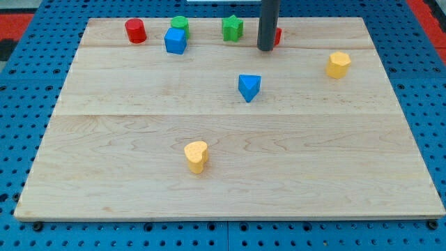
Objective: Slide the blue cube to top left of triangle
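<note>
Near top edge: my tip (266,49) is resting well right of the blue cube (175,41).
Touching nothing; cube is already lying up-left of the blue triangle (249,87), though far away.

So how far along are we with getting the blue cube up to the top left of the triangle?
Nothing looks done yet. The blue cube sits near the view's top edge, touching or overlapping the green block behind it, well left of the blue triangle. My tip is at the view's top, against a partly hidden red block, not touching the cube. Left: get the tip to the cube and slide it right and down toward the triangle.
</note>
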`<state>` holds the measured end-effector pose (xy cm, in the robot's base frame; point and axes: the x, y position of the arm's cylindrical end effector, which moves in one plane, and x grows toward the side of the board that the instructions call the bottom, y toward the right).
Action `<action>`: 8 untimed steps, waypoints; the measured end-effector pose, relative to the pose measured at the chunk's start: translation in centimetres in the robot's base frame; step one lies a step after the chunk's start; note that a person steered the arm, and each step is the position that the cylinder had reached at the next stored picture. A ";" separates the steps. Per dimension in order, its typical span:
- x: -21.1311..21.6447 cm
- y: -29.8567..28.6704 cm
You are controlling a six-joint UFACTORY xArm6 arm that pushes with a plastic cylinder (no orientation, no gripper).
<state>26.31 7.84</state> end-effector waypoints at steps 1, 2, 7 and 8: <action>0.0 0.0; -0.6 3.1; -0.6 -9.7; -0.8 -14.9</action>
<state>25.47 -7.08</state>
